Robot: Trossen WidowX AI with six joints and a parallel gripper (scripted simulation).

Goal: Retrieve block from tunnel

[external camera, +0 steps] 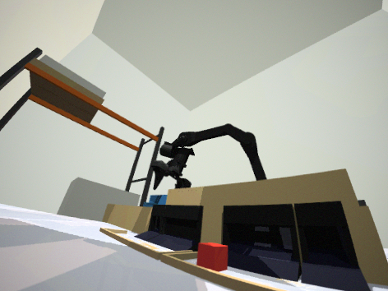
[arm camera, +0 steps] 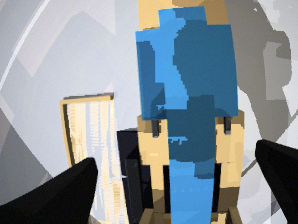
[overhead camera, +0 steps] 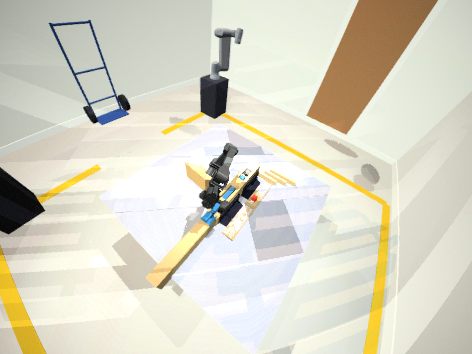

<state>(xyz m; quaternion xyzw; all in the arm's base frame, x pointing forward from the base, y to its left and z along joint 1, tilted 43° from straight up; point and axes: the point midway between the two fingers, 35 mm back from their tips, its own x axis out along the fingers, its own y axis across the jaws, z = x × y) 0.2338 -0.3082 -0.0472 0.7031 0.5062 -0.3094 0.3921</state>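
Hovering above the blue handle [overhead camera: 210, 214] [external camera: 158, 200] [arm camera: 205, 70], the gripper [overhead camera: 209, 199] [external camera: 169, 186] [arm camera: 180, 159] has its fingers wide apart, with nothing held; the handle lies at one end of the wooden tunnel [overhead camera: 255, 173] [external camera: 284, 189] [arm camera: 229, 150]; a red block [overhead camera: 254, 198] [external camera: 212, 256] stands outside, near the dark openings; whether this is the wanted block, I cannot tell.

Your black arm [overhead camera: 218, 171] [external camera: 228, 130] rises from its base, arches over and bends down at the wrist [external camera: 177, 141]. Your gripper [overhead camera: 210, 212] [external camera: 168, 185] [arm camera: 180, 159] points downward at the left in the exterior view, its fingers spread wide, with nothing between them.
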